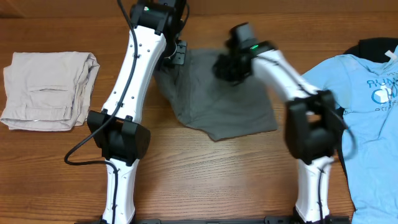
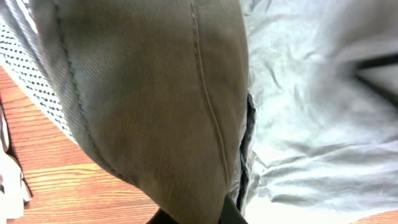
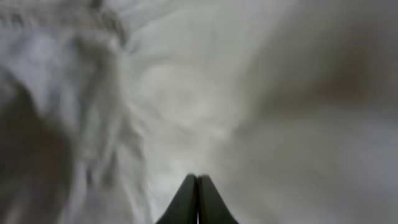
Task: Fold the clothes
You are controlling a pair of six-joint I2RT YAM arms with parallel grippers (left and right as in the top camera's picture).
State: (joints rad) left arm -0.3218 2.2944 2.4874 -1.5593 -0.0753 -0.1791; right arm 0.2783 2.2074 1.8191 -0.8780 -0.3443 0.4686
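Clothes span the worktop (image 1: pixel 186 168): folded beige trousers (image 1: pixel 46 90) at left, grey garment (image 1: pixel 217 102) in the middle, blue shirt (image 1: pixel 367 106) at right. Left tool (image 1: pixel 177 55) looks clamped on the grey garment's far-left edge; right tool (image 1: pixel 229 65) has its tips pressed together, cloth between them unclear. If only one side is truly held, the fold could drag skewed and bunch.
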